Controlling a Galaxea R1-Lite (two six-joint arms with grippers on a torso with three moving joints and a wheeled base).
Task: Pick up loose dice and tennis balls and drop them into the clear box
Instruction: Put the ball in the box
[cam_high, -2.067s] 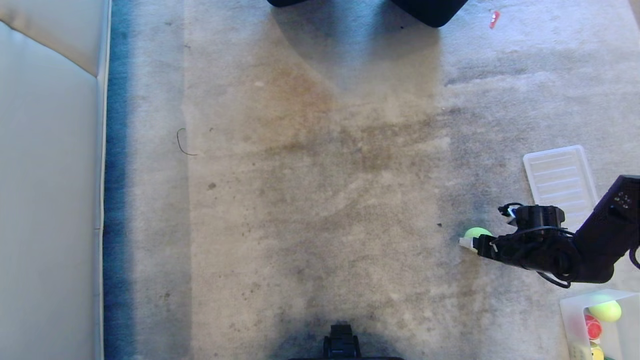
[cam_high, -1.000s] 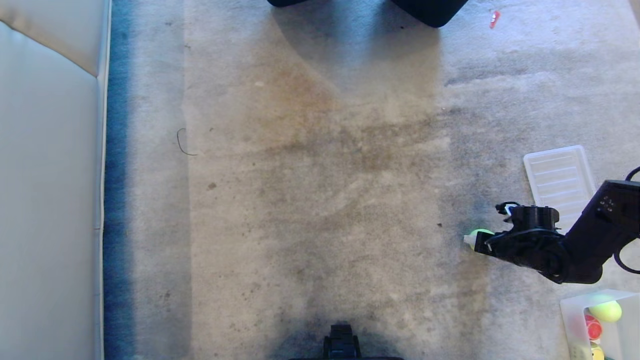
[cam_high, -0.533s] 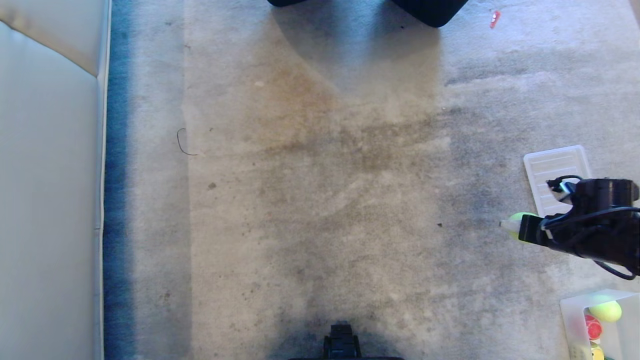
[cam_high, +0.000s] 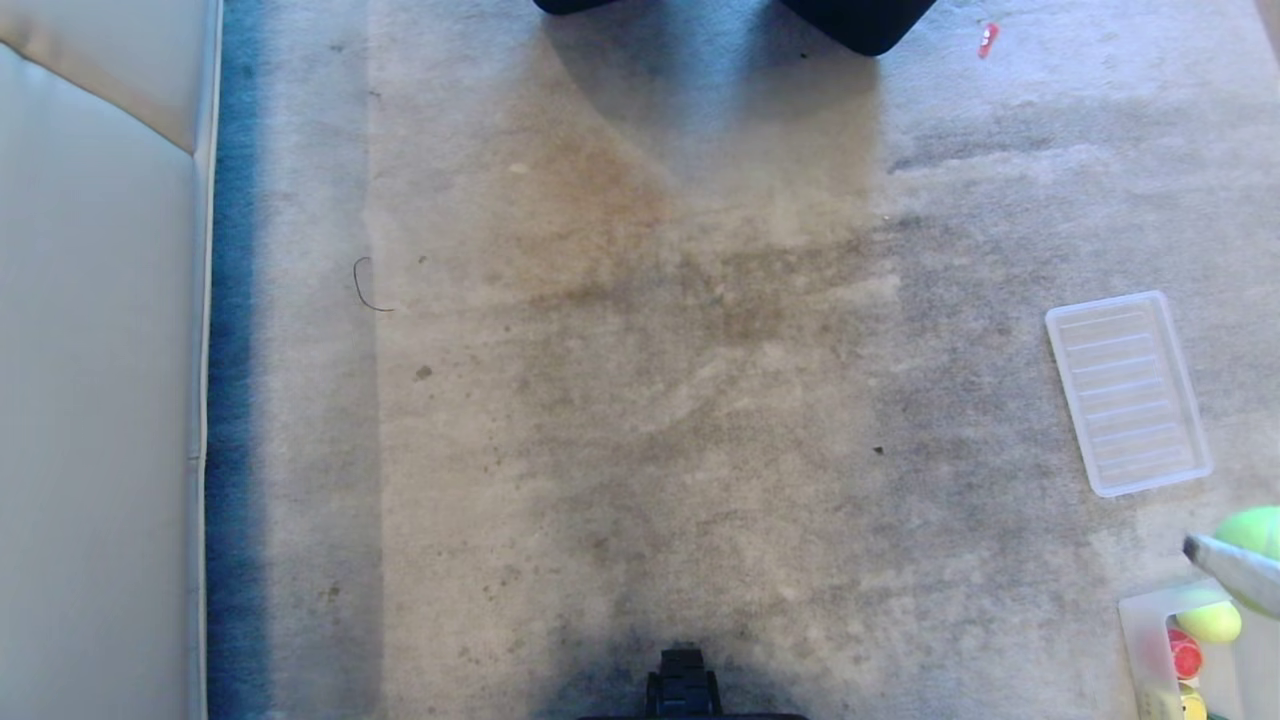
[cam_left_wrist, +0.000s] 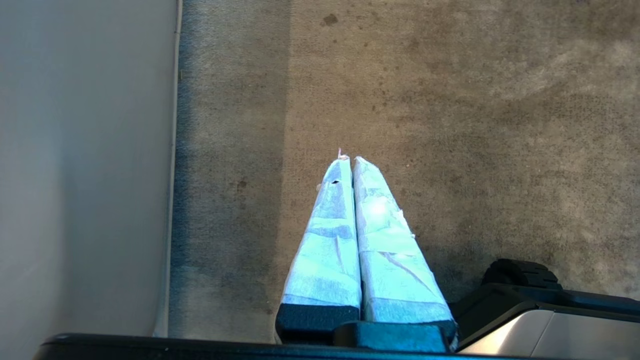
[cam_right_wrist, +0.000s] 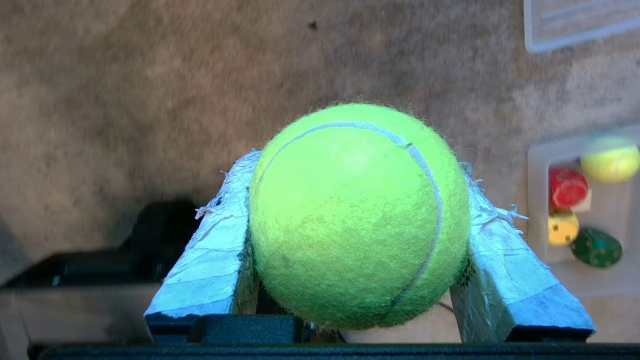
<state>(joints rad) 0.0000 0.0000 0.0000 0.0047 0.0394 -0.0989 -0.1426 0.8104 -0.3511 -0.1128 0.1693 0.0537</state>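
Your right end effector (cam_right_wrist: 357, 220) grips a tennis ball (cam_right_wrist: 357, 215) between its two taped fingers (cam_right_wrist: 215, 250), one pressed against each side of the ball. In the head view only a finger and part of that ball (cam_high: 1252, 530) show at the right edge, up off the carpet (cam_high: 640, 400) and just beside the near corner of the clear box (cam_high: 1140, 625). The clear box sits on the carpet at the lower right, and in it you can see a second tennis ball (cam_high: 1208, 622), a red die (cam_right_wrist: 567, 186), a yellow die (cam_right_wrist: 563, 226) and a dark green die (cam_right_wrist: 596, 247). A flat ribbed tray (cam_high: 1128, 392) lies on the carpet just beyond the box. Your left end effector (cam_left_wrist: 352, 165) is parked high over the carpet near a pale sofa (cam_left_wrist: 85, 165), with its taped fingers pressed together and holding nothing.
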